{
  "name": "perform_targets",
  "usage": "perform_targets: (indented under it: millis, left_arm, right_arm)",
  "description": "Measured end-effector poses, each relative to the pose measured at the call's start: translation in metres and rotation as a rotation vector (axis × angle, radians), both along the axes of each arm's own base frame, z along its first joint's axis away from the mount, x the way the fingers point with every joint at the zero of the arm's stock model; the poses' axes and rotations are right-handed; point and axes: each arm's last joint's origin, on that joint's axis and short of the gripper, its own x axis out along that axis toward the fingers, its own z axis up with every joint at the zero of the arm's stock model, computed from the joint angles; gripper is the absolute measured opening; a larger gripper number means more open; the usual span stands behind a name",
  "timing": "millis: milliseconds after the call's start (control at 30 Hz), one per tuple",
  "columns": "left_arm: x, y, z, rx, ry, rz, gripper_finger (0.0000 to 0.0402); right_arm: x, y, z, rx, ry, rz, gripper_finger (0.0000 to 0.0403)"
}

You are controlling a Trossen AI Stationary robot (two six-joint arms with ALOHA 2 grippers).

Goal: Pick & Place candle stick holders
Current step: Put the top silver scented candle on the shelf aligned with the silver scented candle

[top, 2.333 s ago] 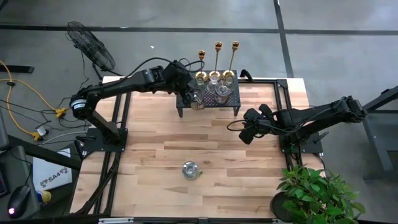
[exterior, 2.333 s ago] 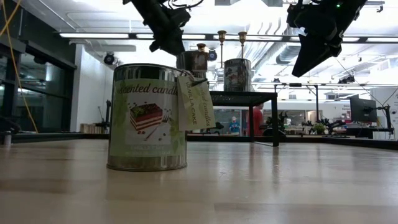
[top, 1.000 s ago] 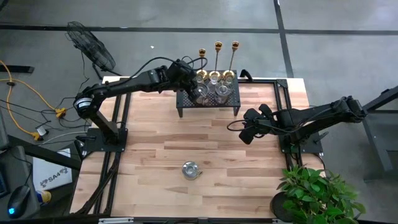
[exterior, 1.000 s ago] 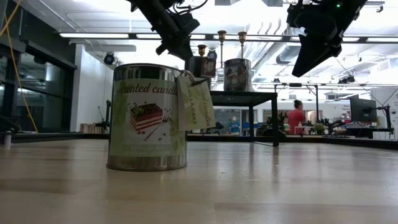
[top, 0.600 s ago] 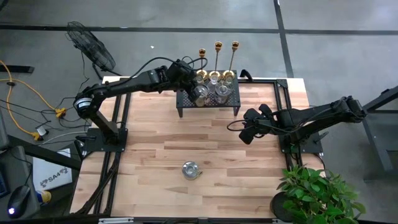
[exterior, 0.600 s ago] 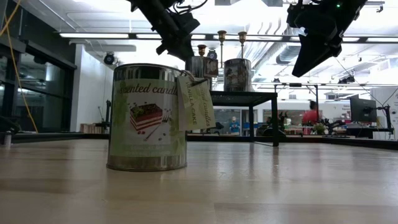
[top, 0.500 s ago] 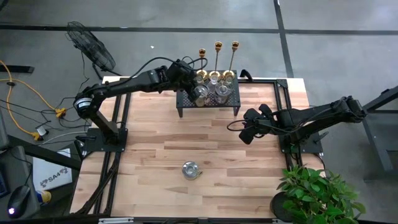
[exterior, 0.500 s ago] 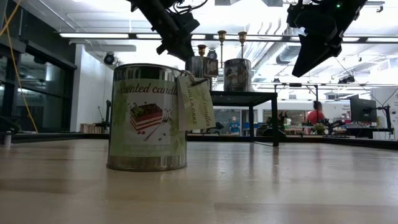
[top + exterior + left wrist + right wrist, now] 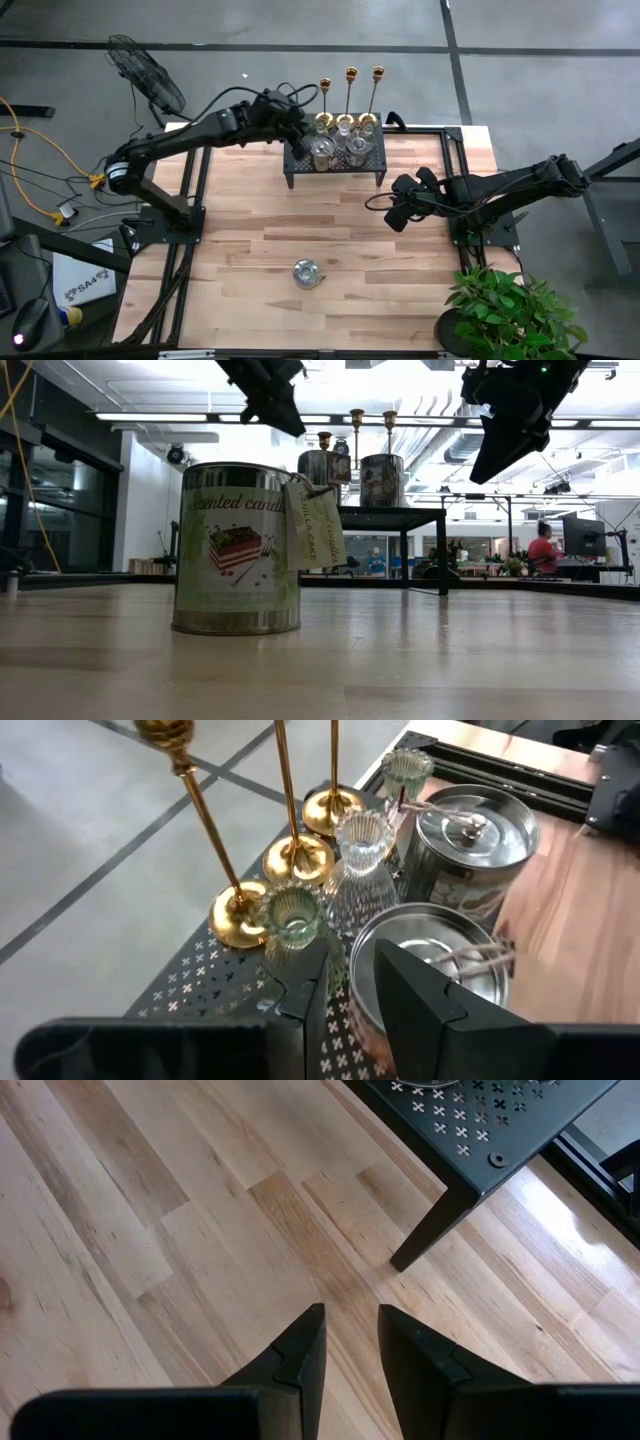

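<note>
Three tall gold stick holders [image 9: 298, 857] stand by their round bases along the far edge of the black mesh stand [image 9: 190, 990]. Three short clear glass holders [image 9: 290, 915] stand beside them; all also show in the high view [image 9: 350, 100]. Two silver candle tins [image 9: 430, 960] stand on the stand as well. My left gripper [image 9: 350, 985] is open and empty, raised above the stand's left end [image 9: 296, 130]. My right gripper [image 9: 350, 1345] [image 9: 400, 208] is open and empty above the bare wood, right of the stand.
A green-labelled candle tin [image 9: 307, 272] stands on the table near its front edge, large in the low view [image 9: 238, 548]. A potted plant [image 9: 510, 310] is at the near right corner. A stand leg [image 9: 430, 1230] is close ahead of my right gripper.
My left gripper has risen away from the near-left tin, which stays on the stand.
</note>
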Motion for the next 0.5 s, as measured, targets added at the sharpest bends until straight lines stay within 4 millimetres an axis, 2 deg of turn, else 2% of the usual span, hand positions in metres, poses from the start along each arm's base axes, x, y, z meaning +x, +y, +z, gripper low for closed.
perform_targets:
  millis: [133, 267, 500]
  left_arm:
    - [-0.012, -0.005, 0.006, -0.01, 0.026, -0.004, 0.0084]
    - [-0.021, -0.009, 0.003, -0.041, 0.097, -0.005, 0.0078]
    - [-0.02, -0.023, -0.024, -0.074, 0.225, -0.062, 0.0044]
  right_arm:
    - [0.0, 0.0, 0.0, 0.0, 0.0, 0.0, 0.0087]
    - [0.0, 0.0, 0.0, 0.0, 0.0, 0.0, 0.0087]
    - [0.0, 0.0, 0.0, 0.001, 0.003, 0.001, 0.0087]
